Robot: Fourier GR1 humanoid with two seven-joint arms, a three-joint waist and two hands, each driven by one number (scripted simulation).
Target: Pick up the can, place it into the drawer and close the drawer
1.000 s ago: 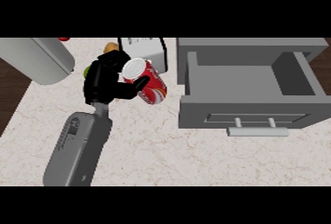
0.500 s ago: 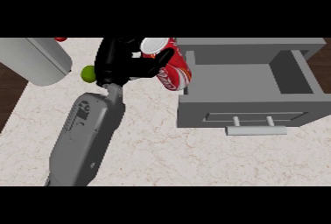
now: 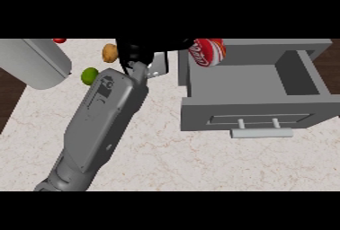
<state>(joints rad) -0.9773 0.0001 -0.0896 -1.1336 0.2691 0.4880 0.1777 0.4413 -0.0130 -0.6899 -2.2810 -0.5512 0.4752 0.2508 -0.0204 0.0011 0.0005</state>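
Note:
The red can (image 3: 207,51) with white lettering is tilted in the air over the back left corner of the open grey drawer (image 3: 199,85). My left hand (image 3: 149,48) is curled round the can's left side, at the top of the view. Its grey forearm (image 3: 103,121) runs down to the lower left. The drawer's inside is bare, and its front panel carries a bar handle (image 3: 261,133) facing me. A large grey rounded object stands at the upper left edge.
A green lime (image 3: 90,76), a tan rounded item (image 3: 109,53) and a small red item (image 3: 60,40) lie on the pale marble counter (image 3: 199,161) left of the hand. Dark floor shows past the counter's left edge (image 3: 10,103).
The left hand has lifted the can off the counter and carried it up and to the right, from beside the drawer to over its back left corner.

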